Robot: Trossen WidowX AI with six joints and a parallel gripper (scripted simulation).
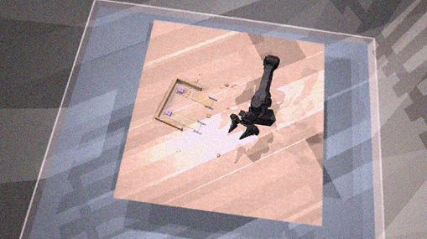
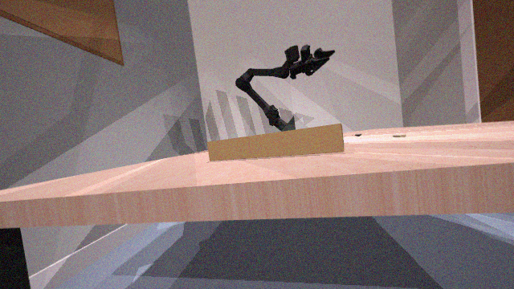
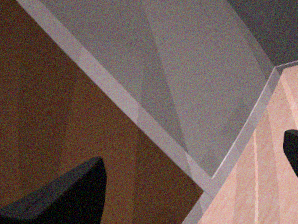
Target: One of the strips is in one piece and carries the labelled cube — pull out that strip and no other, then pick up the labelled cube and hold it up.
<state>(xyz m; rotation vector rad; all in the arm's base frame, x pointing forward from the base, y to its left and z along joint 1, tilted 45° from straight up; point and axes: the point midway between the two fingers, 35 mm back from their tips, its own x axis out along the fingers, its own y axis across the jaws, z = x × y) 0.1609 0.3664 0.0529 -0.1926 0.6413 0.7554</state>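
Looking near to far, I see my gripper [image 1: 242,131] high above the table [image 1: 230,181], jaws spread and empty. Well to its left, two strips [image 1: 185,120] lie inside a three-sided fence [image 1: 165,101], each carrying a purple cube [image 1: 169,113]. I should descend slowly and check each strip for breaks.

Table layout from above, arm at centre-right, frame at nine o'clock

On the table [image 1: 230,181], a three-sided frame [image 1: 165,101] sits at about nine o'clock from the gripper [image 1: 242,130], its mouth facing the arm. Inside lie two strips: the upper strip [image 1: 200,98] with a cube [image 1: 180,90] at its walled end, and the lower strip [image 1: 184,120] with another cube [image 1: 169,113] likewise. Which strip is broken is hard to tell at this size. The gripper, fingers wide apart, hangs high above the table, well apart from both.
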